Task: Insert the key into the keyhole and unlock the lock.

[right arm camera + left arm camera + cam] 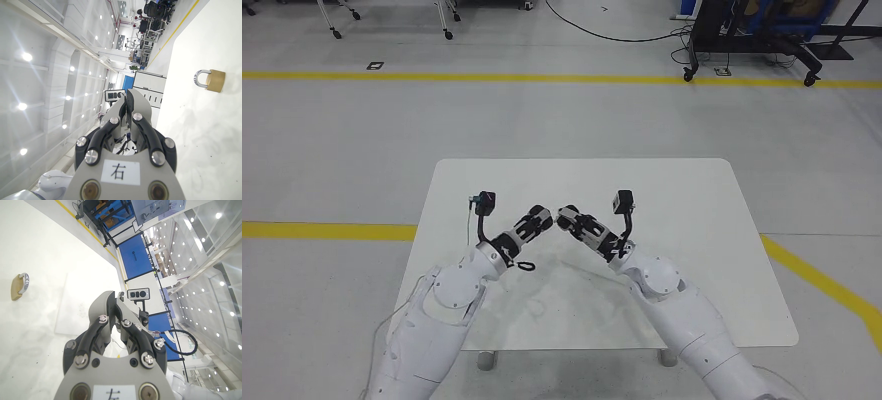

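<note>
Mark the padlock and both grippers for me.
padlock (215, 80), right wrist view, brass body.
left gripper (114, 297), left wrist view, between fingertips.
right gripper (126, 95), right wrist view, between fingertips.

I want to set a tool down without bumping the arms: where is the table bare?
Bare: the far strip of the table beyond the left gripper and right gripper, and the wide patch between the right gripper and the table's right edge. Crowded: the middle, where the two nearly meet, with the padlock lying on the table close by.
</note>
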You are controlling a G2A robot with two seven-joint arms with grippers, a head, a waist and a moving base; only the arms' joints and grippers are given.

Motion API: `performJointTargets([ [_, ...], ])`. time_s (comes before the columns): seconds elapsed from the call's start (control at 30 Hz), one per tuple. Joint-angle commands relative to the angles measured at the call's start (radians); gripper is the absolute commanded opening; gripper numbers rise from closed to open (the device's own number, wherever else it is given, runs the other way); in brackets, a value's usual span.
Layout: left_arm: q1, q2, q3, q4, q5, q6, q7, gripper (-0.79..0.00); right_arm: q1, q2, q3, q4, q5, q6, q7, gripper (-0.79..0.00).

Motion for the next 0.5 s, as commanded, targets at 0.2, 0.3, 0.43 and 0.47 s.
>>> performJointTargets([
  [0.2, -0.013, -0.002, -0.013, 0.023, -0.100, -0.004, -0.037, 0.000, 0.001, -0.001, 0.013, 0.009, 0.028, -0.001, 0.010, -0.785],
  [0.3, -0.013, -0.002, -0.013, 0.023, -0.100, -0.004, -0.037, 0.000, 0.001, -0.001, 0.013, 0.009, 0.028, -0.001, 0.010, -0.785],
  [0.43, -0.010, -0.002, -0.011, 0.017, -0.113, -0.010, -0.038, 0.000, 0.001, -0.001, 0.013, 0.009, 0.028, -0.001, 0.010, -0.785],
  [0.47, -0.007, -0.003, -0.015, 0.016, -0.137, -0.016, -0.040, 0.000, 0.001, -0.001, 0.013, 0.009, 0.028, -0.001, 0.010, -0.785],
])
